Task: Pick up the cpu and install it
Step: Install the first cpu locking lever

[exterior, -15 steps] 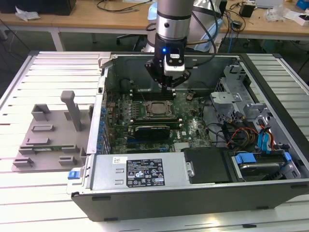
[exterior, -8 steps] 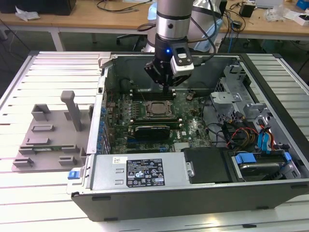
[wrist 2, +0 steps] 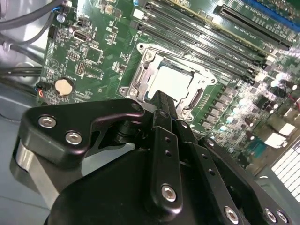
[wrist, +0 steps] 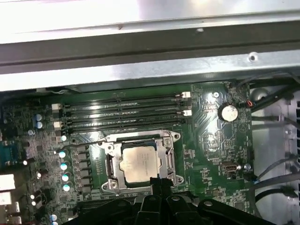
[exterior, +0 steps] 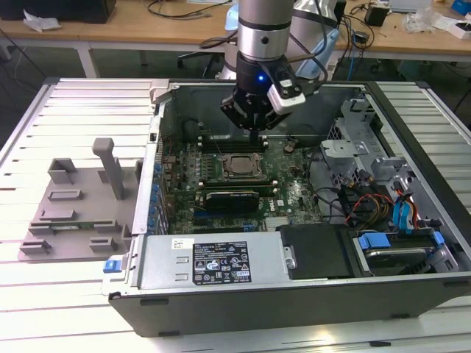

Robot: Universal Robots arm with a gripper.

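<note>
Gripper hangs inside the open computer case, just above the motherboard, at the far side of the socket in the exterior view. In both wrist views its black fingers lie together, tips pressed closed with nothing between them; the tips sit over the socket frame's near edge.

The cpu lies flat in the socket, silvery top up, square inside the metal frame. The second wrist view shows the same: pale chip seated within the frame, fingertips just beside it, apart from its top.

Around the socket: memory slots in parallel rows on one side, a coin cell on the board near grey cables.

Arm comes straight down, wrist vertical, a blue light on its housing.

The case rests on a slatted metal table. On the exterior view's left, a grey plastic tray sits beside the case. A white-and-black label is on the case's near panel; print not readable.
</note>
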